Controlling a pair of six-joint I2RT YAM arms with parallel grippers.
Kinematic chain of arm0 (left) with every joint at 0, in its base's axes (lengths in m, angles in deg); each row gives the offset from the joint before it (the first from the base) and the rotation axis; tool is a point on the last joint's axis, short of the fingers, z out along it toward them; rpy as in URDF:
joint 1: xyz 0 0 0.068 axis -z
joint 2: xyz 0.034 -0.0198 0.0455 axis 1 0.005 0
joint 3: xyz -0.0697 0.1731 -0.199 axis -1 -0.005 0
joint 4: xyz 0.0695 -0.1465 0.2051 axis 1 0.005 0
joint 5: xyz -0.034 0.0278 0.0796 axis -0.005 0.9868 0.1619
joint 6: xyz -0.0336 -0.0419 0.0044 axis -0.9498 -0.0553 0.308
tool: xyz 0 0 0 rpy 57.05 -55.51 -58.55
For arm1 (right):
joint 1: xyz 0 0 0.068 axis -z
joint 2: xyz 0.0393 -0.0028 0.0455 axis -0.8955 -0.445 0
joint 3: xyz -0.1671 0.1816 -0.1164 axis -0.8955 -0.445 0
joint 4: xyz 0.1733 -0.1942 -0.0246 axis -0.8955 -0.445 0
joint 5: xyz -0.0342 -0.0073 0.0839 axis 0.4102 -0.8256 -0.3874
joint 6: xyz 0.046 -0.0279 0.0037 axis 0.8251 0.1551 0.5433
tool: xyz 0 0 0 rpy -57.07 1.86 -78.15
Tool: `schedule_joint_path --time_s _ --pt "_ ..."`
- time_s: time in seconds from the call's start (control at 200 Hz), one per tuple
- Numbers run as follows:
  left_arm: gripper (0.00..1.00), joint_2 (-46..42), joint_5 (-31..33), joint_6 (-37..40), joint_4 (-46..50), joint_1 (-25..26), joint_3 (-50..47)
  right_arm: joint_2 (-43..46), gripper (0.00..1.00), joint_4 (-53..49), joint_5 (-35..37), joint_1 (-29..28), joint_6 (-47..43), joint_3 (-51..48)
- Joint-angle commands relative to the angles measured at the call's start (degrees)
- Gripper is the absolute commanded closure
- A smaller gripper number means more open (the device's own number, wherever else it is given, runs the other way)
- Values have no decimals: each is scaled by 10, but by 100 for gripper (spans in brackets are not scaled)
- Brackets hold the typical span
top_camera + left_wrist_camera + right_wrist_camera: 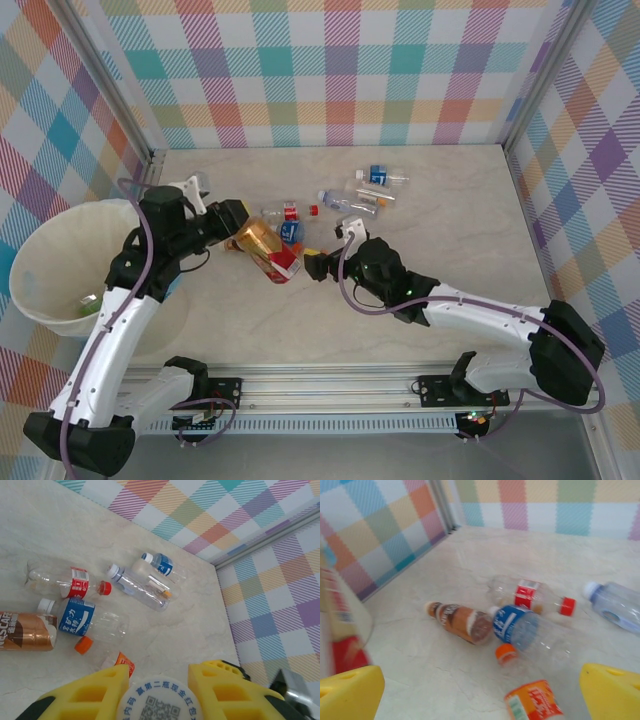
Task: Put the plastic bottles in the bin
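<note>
Plastic bottles (290, 232) lie almost all outside the bin (45, 262), so I judge the task to be at an early stage. The cream-white bin stands at the left edge of the bench (460, 225). In the top view a green scrap (90, 303) shows at its bottom. It may be one bottle already dropped in, but it is too small to tell. Everything else lies on the bench to the right of the bin.

The left hand (159, 692) is the one nearer the bin, a little right of its rim. Its yellow fingers (90, 695) are closed on a white-capped bottle (159, 709), whose body is hidden below the printed cap. This looks like the bottle in hand, and it has yet to be carried across to the bin. The right hand (481, 692) is farther from the bin, its fingers spread wide and holding nothing. An orange-labelled bottle (532, 706) lies on the bench just ahead, between them.

Of the loose ones, the brown coffee bottle (25, 630) lies closest to the bin. Next come the blue-labelled bottle (82, 620) and the red-labelled bottle (65, 582). Farther from the bin are a clear bottle (137, 587) with a white cap and a small water bottle (162, 565). Another blue-labelled bottle (380, 177) is farthest of all. An orange cap (82, 645) sits among the nearer ones, and I cannot tell whether it is loose or on a clear bottle. At least seven bottles remain to be moved.
</note>
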Motion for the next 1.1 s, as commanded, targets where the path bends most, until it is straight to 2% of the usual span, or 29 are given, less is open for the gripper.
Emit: schedule_joint_path --time_s 0.0,0.27,0.395,0.47,0.655,0.81,1.015,1.095 --pt "100 -22 -9 38 23 -3 64 4 0 -11 31 8 44 -7" --pt "100 -44 23 73 78 -3 156 -25 0 -16 27 16 56 10" --pt "100 -46 73 110 125 -3 206 -40 0 -17 21 17 53 21" --pt "100 -49 147 132 154 -3 224 -49 0 -20 18 19 55 30" --pt "100 -64 398 161 180 -3 235 -62 0 -19 7 22 60 37" --pt "100 -68 495 171 161 -3 235 -72 0 -30 8 25 68 45" --pt "100 -47 736 192 181 -4 258 -75 0 -32 2 25 76 46" --pt "100 -59 761 212 156 -4 253 -76 0 -32 0 25 79 44"
